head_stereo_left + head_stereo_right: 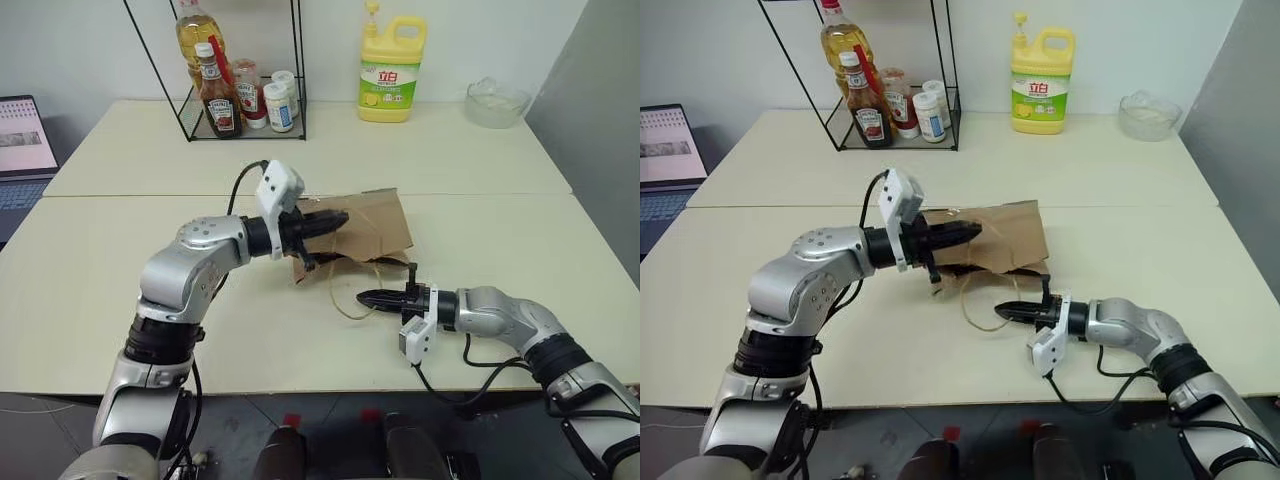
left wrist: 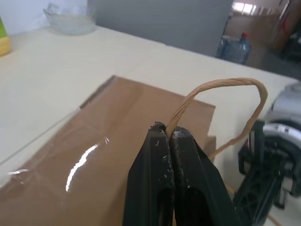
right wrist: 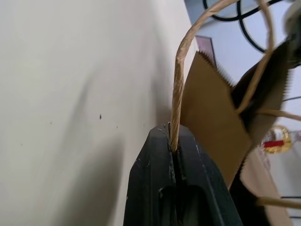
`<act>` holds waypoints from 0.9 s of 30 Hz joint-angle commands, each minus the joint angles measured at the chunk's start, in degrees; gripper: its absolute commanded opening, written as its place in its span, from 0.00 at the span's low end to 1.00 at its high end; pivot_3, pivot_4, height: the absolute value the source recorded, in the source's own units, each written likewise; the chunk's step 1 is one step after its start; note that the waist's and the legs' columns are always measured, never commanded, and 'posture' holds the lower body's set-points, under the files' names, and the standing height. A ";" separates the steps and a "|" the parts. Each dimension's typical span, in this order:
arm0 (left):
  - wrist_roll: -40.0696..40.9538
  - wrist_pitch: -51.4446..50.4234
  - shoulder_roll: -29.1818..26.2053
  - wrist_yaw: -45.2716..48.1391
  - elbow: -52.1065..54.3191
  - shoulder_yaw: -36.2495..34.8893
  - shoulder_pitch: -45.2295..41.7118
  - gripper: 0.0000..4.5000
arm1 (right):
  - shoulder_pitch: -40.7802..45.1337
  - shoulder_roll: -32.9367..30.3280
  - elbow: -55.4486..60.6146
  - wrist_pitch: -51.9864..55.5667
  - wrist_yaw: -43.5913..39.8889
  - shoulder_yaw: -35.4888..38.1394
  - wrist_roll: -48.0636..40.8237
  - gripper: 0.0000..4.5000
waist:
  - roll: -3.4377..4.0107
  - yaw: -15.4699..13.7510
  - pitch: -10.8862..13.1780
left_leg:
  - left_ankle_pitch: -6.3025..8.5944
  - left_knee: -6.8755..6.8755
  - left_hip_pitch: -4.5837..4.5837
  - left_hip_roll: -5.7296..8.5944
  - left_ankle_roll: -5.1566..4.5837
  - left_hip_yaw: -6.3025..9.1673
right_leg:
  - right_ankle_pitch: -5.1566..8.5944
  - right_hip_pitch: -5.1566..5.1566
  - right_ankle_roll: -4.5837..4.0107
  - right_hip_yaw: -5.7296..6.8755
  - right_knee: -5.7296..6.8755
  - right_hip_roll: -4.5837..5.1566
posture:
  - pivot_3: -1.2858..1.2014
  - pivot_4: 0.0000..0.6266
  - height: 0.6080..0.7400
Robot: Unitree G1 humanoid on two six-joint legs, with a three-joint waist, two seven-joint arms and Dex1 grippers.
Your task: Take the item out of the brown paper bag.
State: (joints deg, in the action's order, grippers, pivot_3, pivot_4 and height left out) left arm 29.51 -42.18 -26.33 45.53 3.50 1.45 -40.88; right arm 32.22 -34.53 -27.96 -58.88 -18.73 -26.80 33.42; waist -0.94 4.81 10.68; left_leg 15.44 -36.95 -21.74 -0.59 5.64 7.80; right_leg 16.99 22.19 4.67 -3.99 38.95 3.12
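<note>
Right gripper [image 1: 365,297] fingers clamp lower cord handle [image 3: 181,70]; L gripper [image 1: 338,220] fingers pinch upper handle [image 2: 221,89]. I judge this spreads brown paper bag [image 1: 375,225] mouth on counter [image 1: 100,280].

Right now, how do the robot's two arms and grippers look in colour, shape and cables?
Both arms are silver-grey metal with rounded shells and black joint rings. The left gripper and right gripper each have two tapered black fingers. A white camera block sits on the left wrist, another white block on the right. Black cables loop from the wrists.
</note>
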 commanded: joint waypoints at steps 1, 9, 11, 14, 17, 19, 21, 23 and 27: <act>3.87 -1.85 1.60 -3.16 -0.23 -5.66 -4.38 0.00 | -1.80 0.83 -0.44 1.69 -5.38 -2.13 -4.53 0.01 | -0.02 0.03 -0.01 | 0.00 0.00 0.00 0.00 0.00 0.00 | 0.00 0.00 0.00 0.00 0.00 0.00 | 0.52 0.24 1.00; 7.81 -5.44 3.55 -6.32 -1.79 -9.35 -7.70 0.00 | -1.19 1.57 -1.05 3.04 -9.06 -1.81 -6.39 0.01 | -0.03 0.08 -0.02 | -0.01 0.01 0.05 -0.01 0.01 0.01 | 0.00 -0.03 0.00 0.02 0.01 0.00 | 0.52 0.24 1.00; 8.58 -5.99 3.63 -6.88 -2.09 -9.98 -8.18 0.00 | -1.02 1.58 -1.25 3.59 -9.79 -1.75 -6.72 0.01 | -0.04 0.08 -0.02 | -0.01 0.00 0.05 -0.01 0.01 0.01 | 0.00 -0.03 0.00 0.02 0.00 0.00 | 0.52 0.24 1.00; 9.05 -6.53 3.36 -6.73 -1.26 -9.83 -7.61 0.00 | -1.77 1.28 0.17 5.36 -12.39 -1.55 -9.39 0.05 | -0.05 0.08 -0.03 | -0.01 0.00 0.06 -0.01 0.02 0.00 | 0.00 -0.03 0.00 0.01 0.01 0.00 | 0.52 0.24 1.00; 9.96 -7.17 3.34 -6.66 -0.15 -9.56 -6.92 0.00 | -3.57 0.06 3.75 8.04 -17.10 -1.58 -13.77 0.22 | -0.05 -0.06 -0.03 | -0.01 0.00 0.05 -0.01 0.02 0.01 | 0.00 -0.04 0.00 0.02 0.01 0.00 | 0.52 0.24 1.00; 10.05 -7.13 3.14 -6.35 0.16 -9.24 -6.59 0.00 | -5.02 -1.27 7.07 10.17 -19.43 -1.09 -15.45 0.37 | -0.05 -0.05 -0.03 | -0.01 0.00 0.04 0.00 0.02 0.00 | 0.00 -0.04 0.00 0.00 0.00 0.01 | 0.52 0.24 1.00; 10.01 -7.00 3.11 -6.19 0.24 -9.09 -6.23 0.00 | -6.95 -2.87 11.38 12.54 -20.77 0.19 -17.60 0.54 | -0.04 -0.13 -0.03 | -0.01 0.00 0.04 0.00 0.02 0.02 | 0.00 -0.04 0.00 0.01 -0.01 0.01 | 0.52 0.24 1.00; 9.94 -6.96 2.97 -5.76 0.59 -8.80 -5.71 0.00 | -9.21 -4.89 15.94 15.03 -21.65 2.24 -19.63 0.69 | -0.04 -0.19 -0.03 | -0.01 0.01 0.03 0.00 0.02 0.03 | 0.00 -0.04 0.00 0.02 0.00 0.01 | 0.52 0.24 1.00; 10.48 -7.47 2.98 -5.20 1.46 -8.67 -4.90 0.00 | -15.09 -10.69 24.74 19.01 -23.72 7.26 -25.22 1.00 | -0.05 -0.35 -0.02 | 0.00 -0.01 0.00 0.02 0.01 0.02 | 0.00 -0.03 0.00 0.00 -0.02 0.02 | 0.52 0.24 1.00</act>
State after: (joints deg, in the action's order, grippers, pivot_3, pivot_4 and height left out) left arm 38.56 -49.72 -22.93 39.63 2.56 -6.85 -45.28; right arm 18.59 -43.34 -6.87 -41.39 -41.01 -22.18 11.23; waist -0.99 4.46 10.65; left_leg 15.44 -36.95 -21.74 -0.57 5.65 7.83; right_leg 16.99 22.15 4.67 -3.98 38.93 3.14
